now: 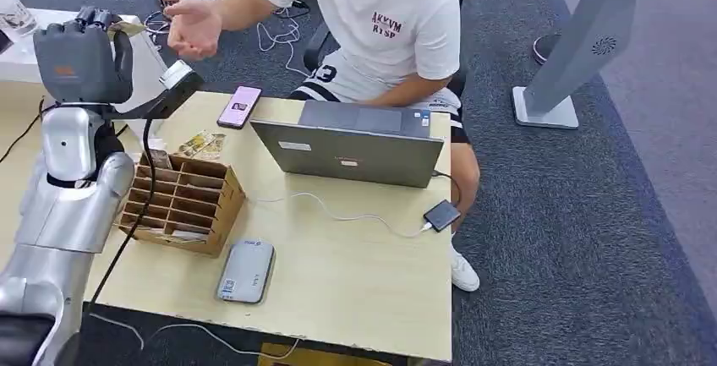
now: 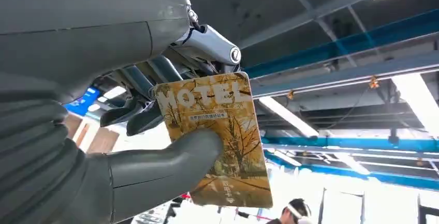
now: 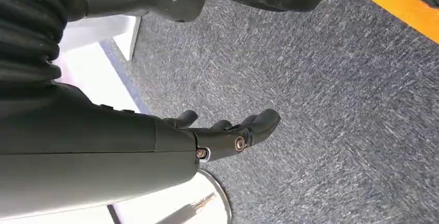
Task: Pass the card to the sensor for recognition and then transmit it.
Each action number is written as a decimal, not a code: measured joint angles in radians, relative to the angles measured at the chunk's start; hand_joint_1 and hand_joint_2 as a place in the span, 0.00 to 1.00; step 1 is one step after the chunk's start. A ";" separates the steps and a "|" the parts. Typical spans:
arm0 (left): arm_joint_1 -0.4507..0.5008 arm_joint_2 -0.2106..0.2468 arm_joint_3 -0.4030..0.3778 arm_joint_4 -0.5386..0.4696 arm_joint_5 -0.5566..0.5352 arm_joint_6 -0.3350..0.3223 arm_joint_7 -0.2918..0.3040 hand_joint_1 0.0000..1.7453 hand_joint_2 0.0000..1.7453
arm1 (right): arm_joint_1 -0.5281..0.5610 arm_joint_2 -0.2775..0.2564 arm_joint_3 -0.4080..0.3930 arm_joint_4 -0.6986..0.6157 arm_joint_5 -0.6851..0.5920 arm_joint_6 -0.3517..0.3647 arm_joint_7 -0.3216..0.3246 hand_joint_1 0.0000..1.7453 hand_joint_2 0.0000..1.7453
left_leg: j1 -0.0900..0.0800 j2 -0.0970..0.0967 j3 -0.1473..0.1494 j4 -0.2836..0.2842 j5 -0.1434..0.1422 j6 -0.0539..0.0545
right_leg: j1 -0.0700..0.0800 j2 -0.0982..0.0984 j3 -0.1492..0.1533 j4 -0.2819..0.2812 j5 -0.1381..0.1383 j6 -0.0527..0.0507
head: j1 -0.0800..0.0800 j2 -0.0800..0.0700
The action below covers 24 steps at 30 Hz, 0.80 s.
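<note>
My left hand is raised at the far left of the table. It pinches a yellow card printed with autumn trees and "MOTEL" between thumb and fingers; in the head view a sliver of that card shows above the hand. A seated person's open palm is held out just past the card. My right hand hangs over grey carpet, fingers loosely extended, holding nothing.
A wooden card rack stands on the table beside my left arm, with loose cards behind it. A phone, a grey laptop, a cabled black box and a flat grey device also lie there.
</note>
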 joint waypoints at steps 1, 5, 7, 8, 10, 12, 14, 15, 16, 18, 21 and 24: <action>-0.002 0.000 0.002 0.012 0.000 0.002 -0.004 1.00 1.00 | 0.000 0.000 0.000 0.000 0.000 0.000 0.001 0.00 1.00 | 0.000 0.000 0.000 0.000 0.000 0.000 | 0.000 0.000 0.000 0.000 0.000 0.000 | 0.000 0.000; -0.008 0.000 0.006 0.044 -0.010 0.010 -0.006 1.00 1.00 | 0.000 0.000 0.000 0.000 0.000 0.000 0.001 0.00 1.00 | 0.000 0.000 0.000 0.000 0.000 0.000 | 0.000 0.000 0.000 0.000 0.000 0.000 | 0.000 0.000; -0.012 0.000 0.006 0.055 -0.015 0.014 -0.006 1.00 1.00 | -0.001 0.000 0.000 0.000 0.000 0.001 0.001 0.00 1.00 | 0.000 0.000 0.000 0.000 0.000 0.000 | 0.000 0.000 0.000 0.000 0.000 0.000 | 0.000 0.000; -0.014 0.000 0.006 0.061 -0.017 0.016 -0.006 1.00 1.00 | -0.001 0.000 0.000 0.000 0.000 0.002 0.001 0.00 1.00 | 0.000 0.000 0.000 0.000 0.000 0.000 | 0.000 0.000 0.000 0.000 0.000 0.000 | 0.000 0.000; -0.016 0.000 0.007 0.069 -0.020 0.018 -0.006 1.00 1.00 | -0.001 0.000 0.000 0.000 0.000 0.002 0.001 0.00 1.00 | 0.000 0.000 0.000 0.000 0.000 0.000 | 0.000 0.000 0.000 0.000 0.000 0.000 | 0.000 0.000; -0.017 0.000 0.007 0.077 -0.017 0.017 -0.008 0.00 1.00 | -0.001 0.000 0.000 0.000 -0.001 0.002 0.001 0.00 1.00 | 0.000 0.000 0.000 0.000 0.000 0.000 | 0.000 0.000 0.000 0.000 0.000 0.000 | 0.000 0.000; -0.017 0.000 0.007 0.078 -0.012 0.018 -0.010 0.00 1.00 | -0.001 0.000 0.001 0.000 -0.004 0.002 0.002 0.00 1.00 | 0.000 0.000 0.000 0.000 0.000 0.000 | 0.000 0.000 0.000 0.000 0.000 0.000 | 0.000 0.000; -0.016 0.000 0.007 0.078 -0.016 0.021 -0.014 0.00 1.00 | -0.001 0.000 0.000 0.000 -0.009 0.002 0.002 0.00 1.00 | 0.000 0.000 0.000 0.000 0.000 0.000 | 0.000 0.000 0.000 0.000 0.000 0.000 | 0.000 0.000; -0.014 0.000 0.007 0.078 -0.020 0.029 -0.016 0.00 1.00 | -0.001 0.000 0.000 0.000 -0.011 0.001 0.002 0.00 1.00 | 0.000 0.000 0.000 0.000 0.000 0.000 | 0.000 0.000 0.000 0.000 0.000 0.000 | 0.000 0.000; 0.006 -0.001 0.007 0.067 -0.022 0.045 -0.033 0.00 1.00 | -0.001 -0.001 0.000 0.000 -0.018 0.000 0.002 0.00 1.00 | 0.000 0.000 0.000 0.000 0.000 0.000 | 0.000 0.000 0.000 0.000 0.000 0.000 | 0.000 0.000; 0.078 -0.003 0.007 -0.003 -0.045 0.050 -0.049 0.00 1.00 | 0.000 -0.001 0.000 0.000 -0.022 -0.003 0.002 0.00 1.00 | 0.000 0.000 0.000 0.000 -0.001 0.000 | 0.000 0.001 0.000 0.000 0.000 0.000 | 0.000 0.000; 0.179 -0.007 0.007 -0.111 -0.074 0.063 -0.064 0.00 1.00 | 0.001 -0.001 0.000 0.000 -0.037 -0.008 0.002 0.00 1.00 | 0.000 0.001 0.000 0.000 -0.001 0.000 | 0.000 0.001 0.000 -0.001 0.000 0.000 | 0.000 0.000</action>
